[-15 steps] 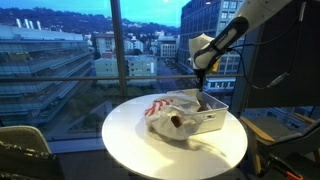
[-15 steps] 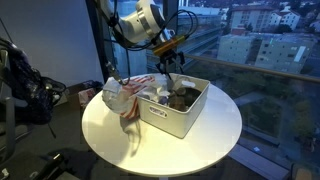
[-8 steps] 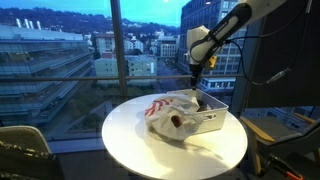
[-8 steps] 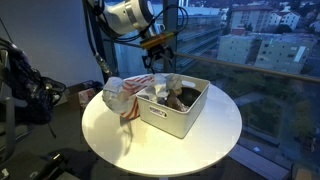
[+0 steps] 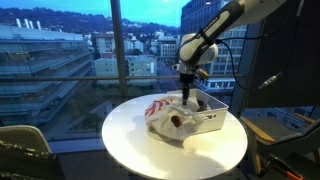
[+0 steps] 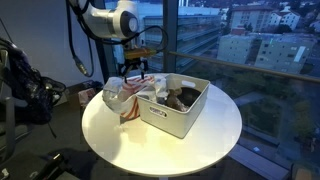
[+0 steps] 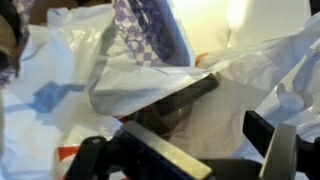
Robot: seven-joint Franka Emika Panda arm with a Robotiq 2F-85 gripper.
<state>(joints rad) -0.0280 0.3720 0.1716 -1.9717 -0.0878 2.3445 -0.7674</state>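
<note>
So the gripper (image 5: pixel 186 93) is hanging just above a crumpled white plastic bag with red print (image 5: pixel 163 119), with its jaws spread wide and nothing between them. In the wrist view you can see both fingers (image 7: pixel 283 150) sticking in from the bottom edge, well apart, with the bag (image 7: pixel 60 90) filling most of the picture under them.

The bag sits on a round white table (image 5: pixel 130 148), and in both exterior views it's pushed right up against the left side of a white rectangular plastic bin (image 5: pixel 212 120). The bin (image 6: pixel 178 117) has a jumble of stuff in it, too small for me to tell apart.

From the wrist camera there's a purple-and-white checkered cloth (image 7: pixel 147 30) at the far side of the bag, and a dark long object (image 7: pixel 188 98) lying at a slant in the folds of plastic. It might be a handle, but it's too blurry to call.

A big window (image 5: pixel 60 50) with city buildings behind the table.
</note>
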